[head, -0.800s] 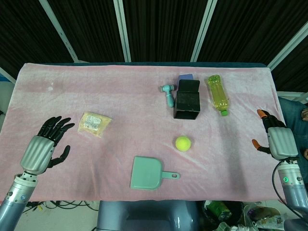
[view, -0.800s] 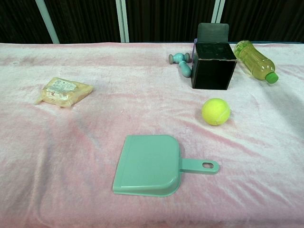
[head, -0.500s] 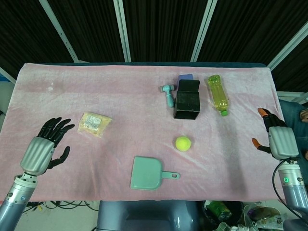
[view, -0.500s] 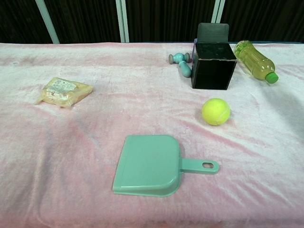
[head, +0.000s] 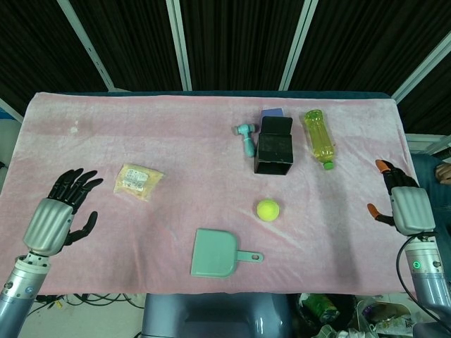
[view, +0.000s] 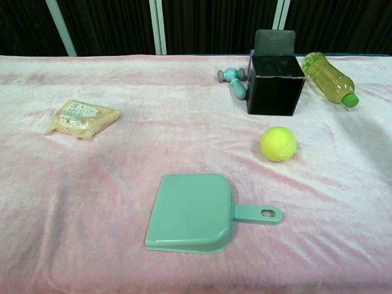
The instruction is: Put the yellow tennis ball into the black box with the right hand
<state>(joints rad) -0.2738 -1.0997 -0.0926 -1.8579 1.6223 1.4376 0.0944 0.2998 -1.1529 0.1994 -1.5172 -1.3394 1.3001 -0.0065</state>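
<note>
The yellow tennis ball (head: 268, 209) (view: 278, 143) lies on the pink cloth, a short way in front of the black box (head: 274, 148) (view: 275, 85), whose lid stands open at the back. My right hand (head: 405, 204) hovers at the table's right edge, well to the right of the ball, fingers apart and holding nothing. At the left edge my left hand (head: 59, 211) is held with spread fingers, empty. Neither hand shows in the chest view.
A teal dustpan (head: 220, 254) (view: 199, 213) lies near the front edge. A small teal toy hammer sits left of the box and a yellow-green bottle (head: 318, 136) right of it. A snack packet (head: 138, 180) lies at the left.
My left hand has drifted slightly left and toward the table edge. The right hand has barely shifted. Ball and box are unmoved.
</note>
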